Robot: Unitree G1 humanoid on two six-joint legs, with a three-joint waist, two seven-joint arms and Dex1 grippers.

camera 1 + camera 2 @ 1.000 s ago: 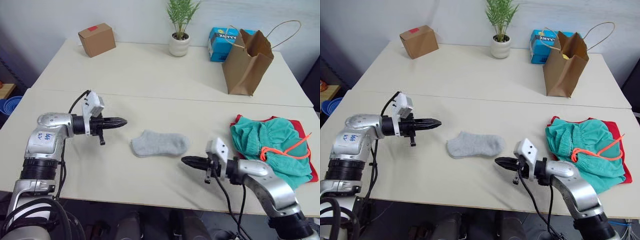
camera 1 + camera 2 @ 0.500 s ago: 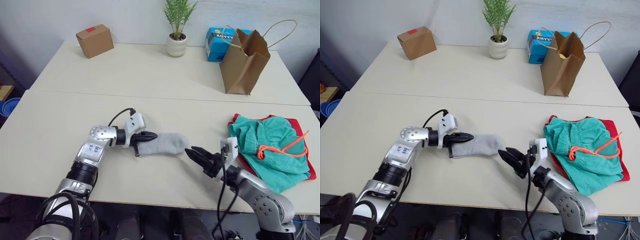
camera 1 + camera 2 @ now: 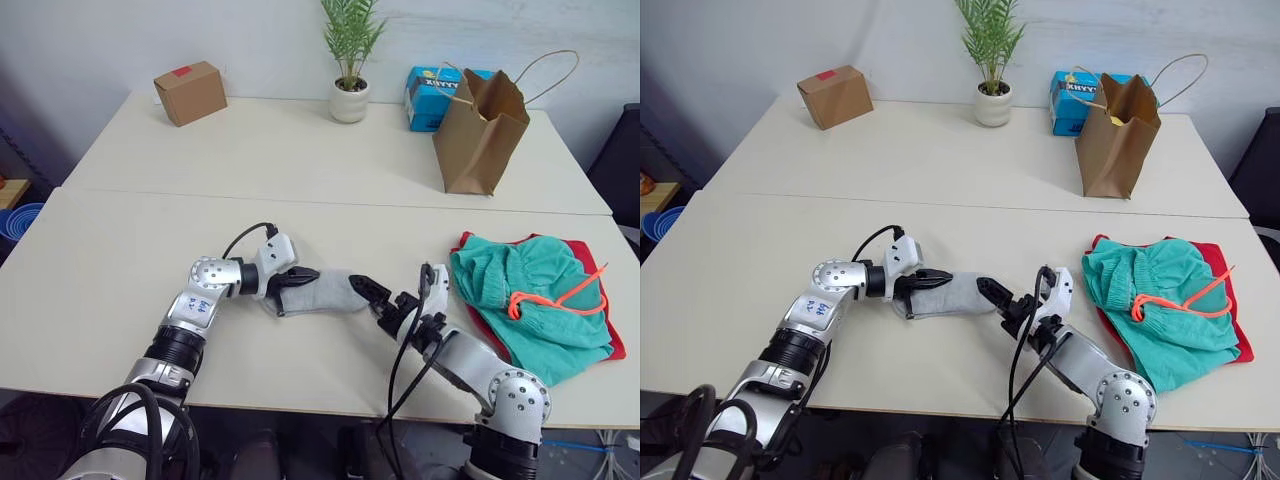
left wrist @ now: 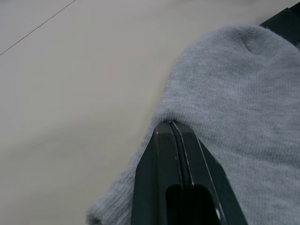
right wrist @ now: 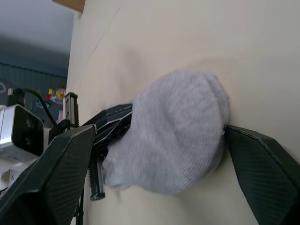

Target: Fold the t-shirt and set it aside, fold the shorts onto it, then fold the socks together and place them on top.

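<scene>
The grey socks [image 3: 320,290] lie flat as one bundle near the front middle of the pale surface [image 3: 120,250], between the two arms. The left pincer [image 3: 303,275] rests on the cuff end of the bundle; in the left wrist view its two black fingers [image 4: 180,154] are pressed tight together with their tips lying on top of the knit, and no fabric shows between them. The right pincer [image 3: 366,291] meets the toe end from the other side. In the right wrist view its fingers [image 5: 262,154] are spread wide, with the rounded toe [image 5: 187,140] sitting in the gap between them and just touching one finger.

To the right, near the surface's edge, the teal-green shorts [image 3: 530,295] lie rumpled on the red t-shirt [image 3: 612,330], with the orange drawstring [image 3: 545,298] trailing over the top. At the back stand a brown paper bag [image 3: 483,130], a blue box [image 3: 430,85], a potted plant [image 3: 349,60] and a cardboard box [image 3: 190,92].
</scene>
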